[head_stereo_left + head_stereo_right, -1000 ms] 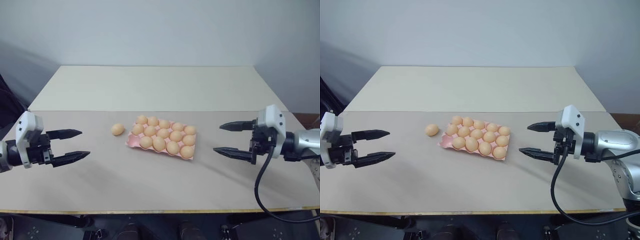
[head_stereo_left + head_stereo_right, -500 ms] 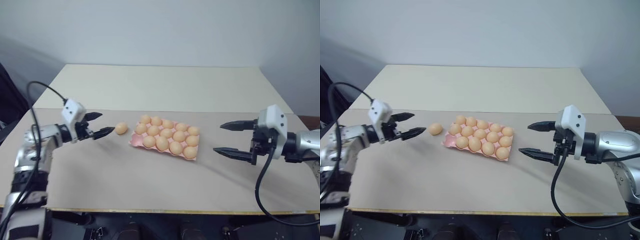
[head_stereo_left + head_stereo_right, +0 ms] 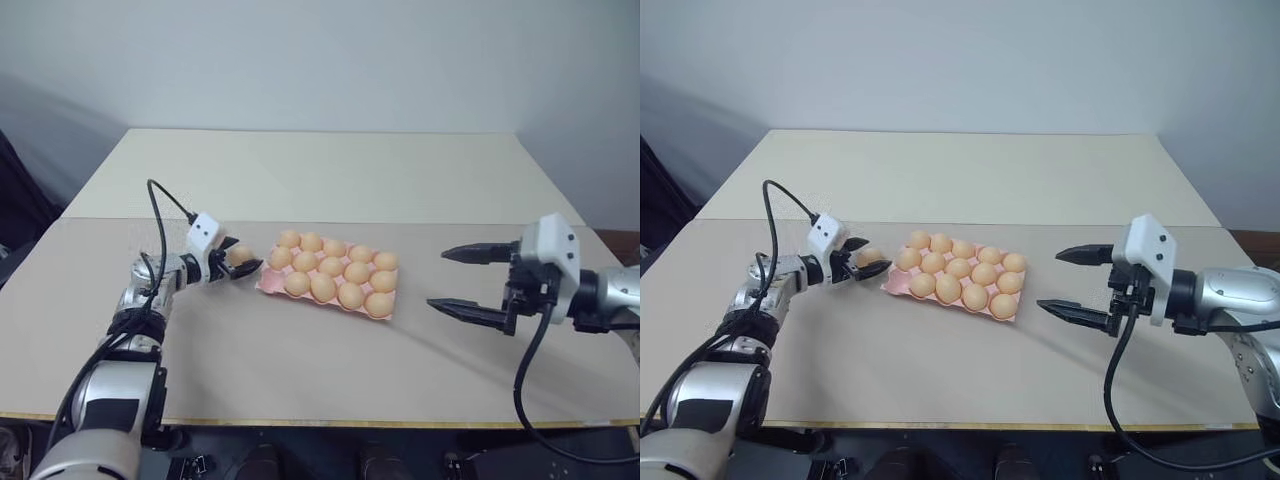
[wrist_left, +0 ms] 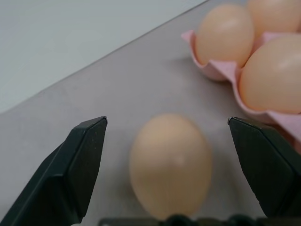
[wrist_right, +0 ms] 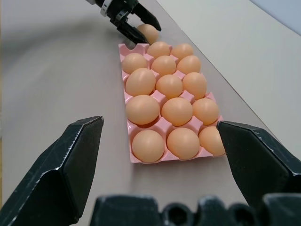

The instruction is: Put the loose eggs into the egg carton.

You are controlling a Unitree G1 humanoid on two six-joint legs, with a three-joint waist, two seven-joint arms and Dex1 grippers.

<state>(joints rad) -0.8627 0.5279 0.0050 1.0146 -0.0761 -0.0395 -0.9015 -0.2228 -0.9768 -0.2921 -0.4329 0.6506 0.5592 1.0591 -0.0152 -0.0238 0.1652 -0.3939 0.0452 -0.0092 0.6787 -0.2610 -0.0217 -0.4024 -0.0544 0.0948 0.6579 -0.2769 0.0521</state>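
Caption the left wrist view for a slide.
Open left gripper straddles the loose egg on the table, beside the pink egg carton.

The loose egg (image 3: 239, 255) sits half-hidden between the left tool's (image 3: 236, 262) fingers.

Left gripper (image 3: 240, 263) jaws spread around loose egg (image 3: 239, 255), beside pink egg carton (image 3: 268, 285), right gripper (image 3: 460, 282) apart
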